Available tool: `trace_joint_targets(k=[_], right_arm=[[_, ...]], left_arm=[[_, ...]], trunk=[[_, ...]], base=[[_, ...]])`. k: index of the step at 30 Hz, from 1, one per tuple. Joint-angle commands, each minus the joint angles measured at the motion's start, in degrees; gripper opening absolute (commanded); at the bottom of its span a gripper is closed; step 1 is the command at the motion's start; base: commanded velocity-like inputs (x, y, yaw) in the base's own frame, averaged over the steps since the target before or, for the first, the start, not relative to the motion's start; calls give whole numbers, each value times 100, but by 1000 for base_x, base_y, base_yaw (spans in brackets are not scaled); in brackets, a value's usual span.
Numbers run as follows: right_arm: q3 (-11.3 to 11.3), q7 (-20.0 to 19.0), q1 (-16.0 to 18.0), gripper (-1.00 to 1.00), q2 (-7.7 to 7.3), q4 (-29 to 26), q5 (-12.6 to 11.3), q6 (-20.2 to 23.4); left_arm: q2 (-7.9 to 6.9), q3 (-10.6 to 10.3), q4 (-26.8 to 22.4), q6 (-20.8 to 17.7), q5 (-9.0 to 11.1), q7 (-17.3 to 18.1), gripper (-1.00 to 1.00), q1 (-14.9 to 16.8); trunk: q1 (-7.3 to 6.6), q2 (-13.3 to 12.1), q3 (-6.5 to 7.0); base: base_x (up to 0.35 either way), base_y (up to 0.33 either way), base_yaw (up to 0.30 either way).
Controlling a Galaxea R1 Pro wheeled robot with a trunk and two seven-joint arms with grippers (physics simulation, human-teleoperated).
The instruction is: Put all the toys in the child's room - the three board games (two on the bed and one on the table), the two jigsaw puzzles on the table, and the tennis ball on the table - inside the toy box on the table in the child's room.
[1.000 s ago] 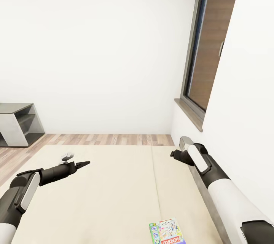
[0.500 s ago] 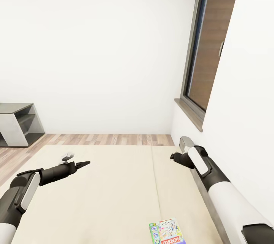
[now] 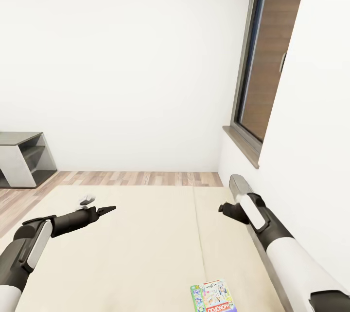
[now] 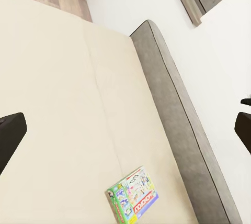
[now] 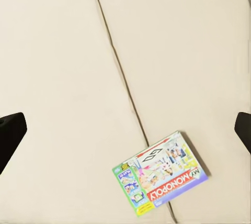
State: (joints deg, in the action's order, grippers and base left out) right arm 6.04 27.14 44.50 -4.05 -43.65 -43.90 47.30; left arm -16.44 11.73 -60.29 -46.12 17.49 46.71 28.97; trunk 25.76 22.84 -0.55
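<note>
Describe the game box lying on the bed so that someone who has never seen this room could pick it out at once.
Start at the wide bed with the beige sheet, under the tall window. Follow the seam that runs down the sheet; the board game lies flat on top of it, nearer the grey padded bed edge. It is a white-and-green box with a red "Monopoly" band.

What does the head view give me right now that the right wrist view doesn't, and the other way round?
Head view alone: the window, the wood floor, a grey shelf unit, and both arms out over the bed, left gripper and right gripper. Right wrist view alone: the whole board game lying flat, its "My Monopoly" lettering readable, with the right gripper's dark fingers spread wide at the frame edges and nothing between them. Shared: the beige bed with its seam, and that board game, cut off at the head view's bottom edge.
</note>
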Motion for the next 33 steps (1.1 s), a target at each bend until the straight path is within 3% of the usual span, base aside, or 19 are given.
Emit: trace_joint_targets(k=[1,29,33], right_arm=[[29,55,1,100,-7,65,-56,2],[49,60,-212,100,19,243,-95,-239],[-29,-69,-342,100,-112,373,-74,-363]], left_arm=[[1,5,0,-29,9,10,100,3],[19,5,-4,-20,9,14,100,3],[-112,136,125,112,51,-17,100,133]], trunk=[[3,7,-6],[3,7,-6],[3,7,-6]], base=[[0,0,0],[0,0,0],[0,0,0]])
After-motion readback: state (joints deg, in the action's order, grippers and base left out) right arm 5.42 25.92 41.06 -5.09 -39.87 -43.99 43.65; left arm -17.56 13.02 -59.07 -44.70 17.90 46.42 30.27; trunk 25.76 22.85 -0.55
